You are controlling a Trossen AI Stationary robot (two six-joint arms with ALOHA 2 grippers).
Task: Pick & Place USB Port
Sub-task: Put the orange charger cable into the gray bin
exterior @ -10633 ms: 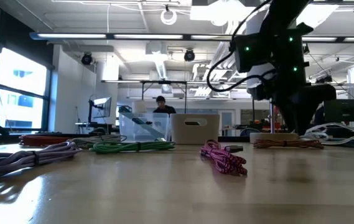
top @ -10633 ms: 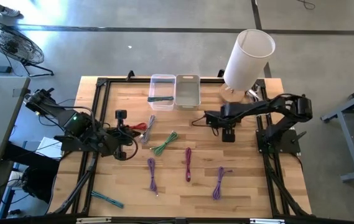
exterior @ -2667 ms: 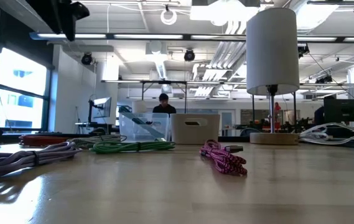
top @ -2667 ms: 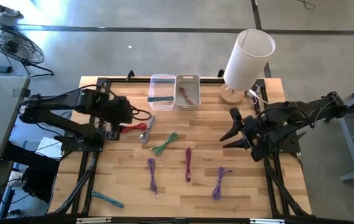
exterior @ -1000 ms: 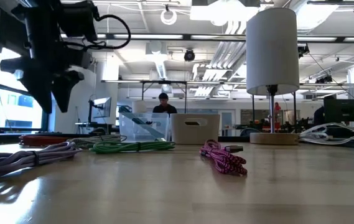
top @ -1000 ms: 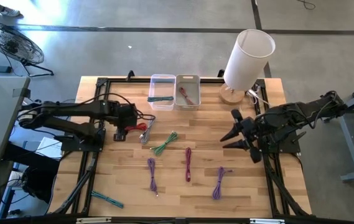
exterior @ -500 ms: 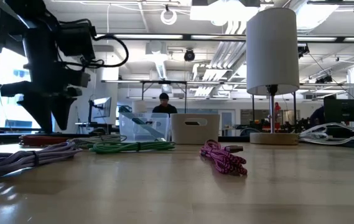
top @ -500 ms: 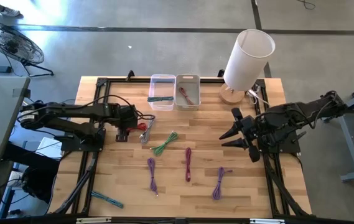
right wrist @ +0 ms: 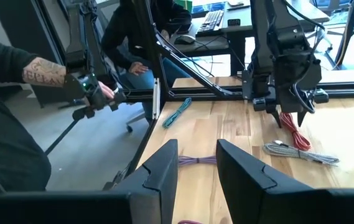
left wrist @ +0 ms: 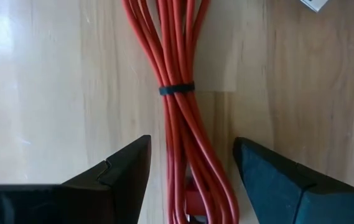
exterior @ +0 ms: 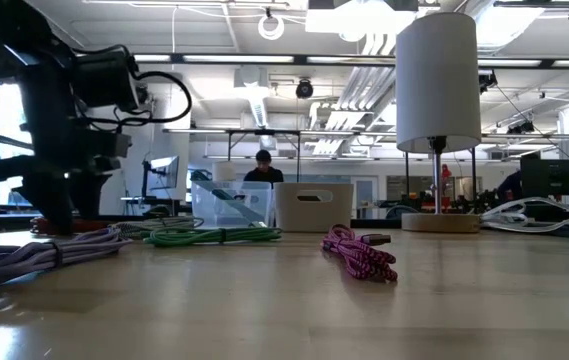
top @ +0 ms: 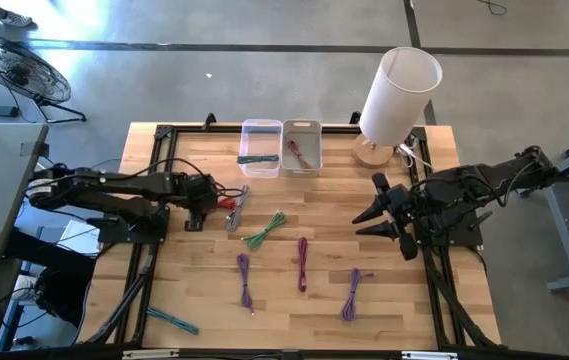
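My left gripper [left wrist: 189, 180] hangs with fingers spread either side of the red USB cable [left wrist: 183, 112], which lies on the table just left of the grey cable [top: 236, 208]; I judge the cleanest grab closes near its black tie [left wrist: 177, 88], square across the bundle. My right gripper [top: 376, 214] waits part-open, empty, right of the red cable. Loose on the table: one red, one grey, one green, one magenta, two purple, one teal; each of two bins [top: 261, 147] holds one.
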